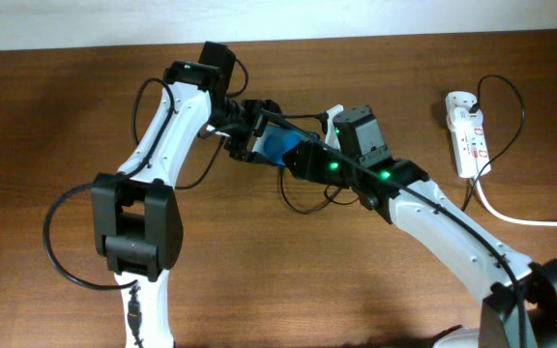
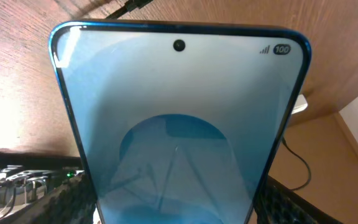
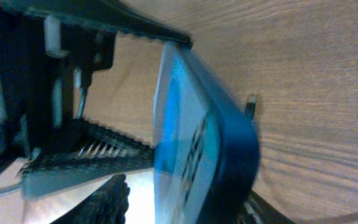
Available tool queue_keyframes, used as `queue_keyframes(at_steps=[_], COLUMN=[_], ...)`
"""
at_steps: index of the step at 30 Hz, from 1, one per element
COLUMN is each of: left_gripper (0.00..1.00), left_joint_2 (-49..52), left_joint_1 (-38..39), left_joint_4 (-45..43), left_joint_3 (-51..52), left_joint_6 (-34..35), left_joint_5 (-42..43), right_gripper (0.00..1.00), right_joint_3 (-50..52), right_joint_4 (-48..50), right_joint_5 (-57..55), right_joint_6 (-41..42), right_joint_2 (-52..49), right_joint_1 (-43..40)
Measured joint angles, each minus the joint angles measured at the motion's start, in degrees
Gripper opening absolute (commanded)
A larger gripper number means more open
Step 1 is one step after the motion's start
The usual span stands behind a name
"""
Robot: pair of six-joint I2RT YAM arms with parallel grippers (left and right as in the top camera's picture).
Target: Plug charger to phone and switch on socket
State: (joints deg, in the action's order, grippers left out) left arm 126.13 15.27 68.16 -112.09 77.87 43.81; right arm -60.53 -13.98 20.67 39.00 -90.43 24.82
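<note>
Overhead view: the left gripper [image 1: 259,135] pinches the phone [image 1: 280,147] across its width, holding it tilted above the table [image 1: 56,106] centre. The right gripper [image 1: 304,160] has a finger on each side of the phone's right end; whether they press on it cannot be determined. The charger [image 3: 250,107] connector tip lies on the table beside the phone. The socket [image 1: 466,133] rests at far right.

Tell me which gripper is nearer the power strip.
Right. The right gripper is at the phone, mid-table, well left of the power strip; the left gripper holds the phone from farther left.
</note>
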Motion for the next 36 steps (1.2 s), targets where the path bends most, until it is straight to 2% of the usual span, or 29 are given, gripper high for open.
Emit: queue_keyframes(at_steps=[11, 15, 17, 21, 25, 26, 27, 29, 32, 36], left_gripper=[0.00, 0.00, 0.00, 0.00, 0.00, 0.01, 0.07, 0.25, 0.26, 0.30], left_joint_2=[0.00, 0.00, 0.00, 0.00, 0.00, 0.00, 0.00, 0.00, 0.00, 0.00], left_joint_1=[1.11, 1.11, 1.11, 1.14, 1.07, 1.07, 1.07, 1.07, 1.07, 1.07], left_joint_4=[1.97, 1.97, 1.97, 1.90, 2.01, 1.99, 1.99, 2.01, 2.10, 2.03], left_joint_3=[0.00, 0.00, 0.00, 0.00, -0.33, -0.31, -0.33, -0.33, -0.35, -0.37], left_joint_6=[-0.22, -0.22, -0.24, -0.26, -0.42, -0.31, -0.31, -0.39, -0.39, -2.73], left_joint_5=[0.02, 0.04, 0.04, 0.04, 0.57, 0.57, 0.59, 0.74, 0.74, 1.57], right_gripper=[0.40, 0.24, 0.22, 0.06, 0.04, 0.04, 0.04, 0.04, 0.04, 0.04], right_joint_3=[0.00, 0.00, 0.00, -0.13, -0.22, -0.22, -0.22, -0.22, -0.22, -0.13], right_joint_4=[4.09, 3.50, 3.30, 3.50, 2.10, 2.05, 2.12, 2.21, 1.68, -4.57], right_joint_5=[-2.67, -2.71, -2.86, -2.43, -2.95, -3.04, -3.10, -3.06, -2.21, -1.55], right_joint_6=[0.28, 0.33, 0.44, 2.08, 1.49, 1.31, 1.29, 1.25, 1.14, 1.07], right_joint_2=[-1.64, -1.64, -1.64, -1.64, -2.19, -2.23, -2.23, -2.23, -2.21, -0.33], right_joint_1=[0.00, 0.00, 0.00, 0.00, -0.02, -0.02, -0.02, -0.37, -2.21, -8.37])
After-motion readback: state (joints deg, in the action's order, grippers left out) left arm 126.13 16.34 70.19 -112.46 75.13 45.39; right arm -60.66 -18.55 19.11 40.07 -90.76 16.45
